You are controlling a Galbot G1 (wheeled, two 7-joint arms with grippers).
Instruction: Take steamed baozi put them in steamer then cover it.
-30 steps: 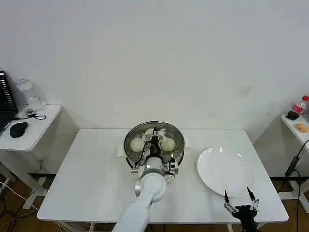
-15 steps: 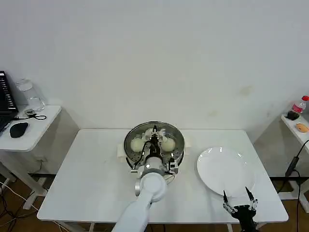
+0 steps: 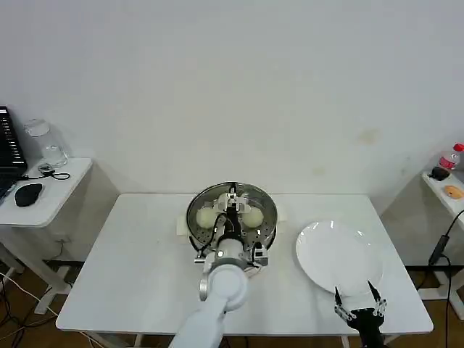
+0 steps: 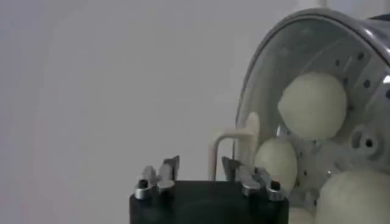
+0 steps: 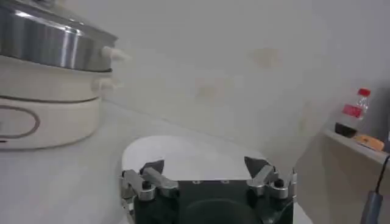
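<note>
The steamer (image 3: 270,214) stands mid-table on its white base (image 5: 42,122). The glass cover (image 4: 268,79) lies on it. Through the glass I see steamed baozi (image 4: 312,105), a second (image 4: 277,161) and a third (image 4: 353,195); two of these buns (image 3: 206,216) show from the head. My left gripper (image 4: 200,163) is open around the cover's whitish bar handle (image 4: 234,143), and hovers over the steamer. My right gripper (image 3: 358,299) is open by the table's front edge, holding nothing.
A flat white plate (image 3: 337,254) lies right of the steamer, just beyond the right gripper (image 5: 204,164). A side table (image 3: 43,192) with a mouse and a jar stands at left. Another at right carries a bottle (image 3: 451,157).
The left arm has opened its gripper at the cover's handle. The cover stays on the steamer. The right arm has barely moved.
</note>
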